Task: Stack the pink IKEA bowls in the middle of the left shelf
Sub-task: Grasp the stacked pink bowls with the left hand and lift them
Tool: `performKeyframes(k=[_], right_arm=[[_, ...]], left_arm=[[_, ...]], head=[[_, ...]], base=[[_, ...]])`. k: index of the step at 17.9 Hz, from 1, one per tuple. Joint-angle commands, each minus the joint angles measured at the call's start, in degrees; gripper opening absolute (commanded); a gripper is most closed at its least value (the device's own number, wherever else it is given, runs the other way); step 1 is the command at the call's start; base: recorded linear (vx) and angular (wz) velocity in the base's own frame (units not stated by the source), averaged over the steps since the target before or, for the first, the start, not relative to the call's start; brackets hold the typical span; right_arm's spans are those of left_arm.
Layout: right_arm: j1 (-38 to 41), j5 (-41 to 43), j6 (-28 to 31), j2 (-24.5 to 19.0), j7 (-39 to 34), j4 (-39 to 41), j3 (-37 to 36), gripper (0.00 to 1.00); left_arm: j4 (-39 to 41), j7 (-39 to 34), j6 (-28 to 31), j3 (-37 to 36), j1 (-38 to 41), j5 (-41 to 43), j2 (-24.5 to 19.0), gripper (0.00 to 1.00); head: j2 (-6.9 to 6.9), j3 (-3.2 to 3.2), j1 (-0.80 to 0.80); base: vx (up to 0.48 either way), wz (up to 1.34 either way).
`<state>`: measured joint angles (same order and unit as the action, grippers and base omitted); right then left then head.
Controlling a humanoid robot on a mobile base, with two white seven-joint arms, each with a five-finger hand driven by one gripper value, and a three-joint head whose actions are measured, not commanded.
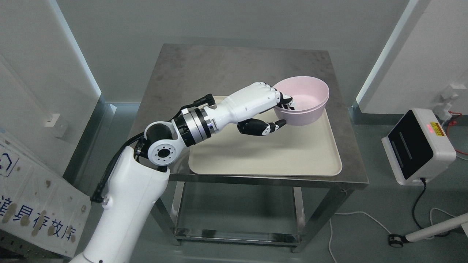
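The left robot hand (272, 109) reaches in from the lower left of the frame and grasps the pink bowl (305, 96) by its near rim; the fingers (287, 100) hook over the rim into the bowl while the thumb presses the outer wall below; the bowl appears to be two nested together, held above the upper right corner of the cream tray (292, 153); the tray lies on the steel worktop (204, 69) at frame centre.
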<state>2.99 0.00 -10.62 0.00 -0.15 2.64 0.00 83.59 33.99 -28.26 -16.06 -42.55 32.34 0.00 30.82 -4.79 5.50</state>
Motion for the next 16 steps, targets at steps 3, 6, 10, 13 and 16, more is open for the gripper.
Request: performKeyframes(k=[3,6,10,13,16], right_arm=[[0.0,-0.44,-0.01,1.0,-0.03,0.0,-0.53,1.0],[0.0,-0.44,-0.01,1.0,-0.03,0.0,-0.61,1.0],[0.0,-0.44,-0.01,1.0,-0.03,0.0,-0.53,1.0],[0.0,-0.44,-0.01,1.0,-0.03,0.0,-0.53,1.0],[0.0,-0.44,-0.01,1.0,-0.03,0.0,-0.53,1.0]], left_arm=[[3.07,-0.07,-0.22,7.97,1.15,-1.75,-1.0,0.03],[3.07,0.02,-0.13,8.68,1.24,-1.84,-1.0,0.03],[3.07,0.02,-0.13,9.29,1.15,-2.19,-1.0,0.03],[3.07,0.02,-0.13,9.82,1.15,-2.19,-1.0,0.03],[3.07,-0.07,-0.04,9.82,0.98,-2.19,-1.0,0.03]], head=[[0.0,0.0,0.0],[0.0,0.0,0.0],[0.0,0.0,0.0],[0.0,0.0,0.0],[0.0,0.0,0.0]], base=[[0.0,0.0],[0.0,0.0],[0.0,0.0],[-0.017,0.0],[-0.03,0.0]])
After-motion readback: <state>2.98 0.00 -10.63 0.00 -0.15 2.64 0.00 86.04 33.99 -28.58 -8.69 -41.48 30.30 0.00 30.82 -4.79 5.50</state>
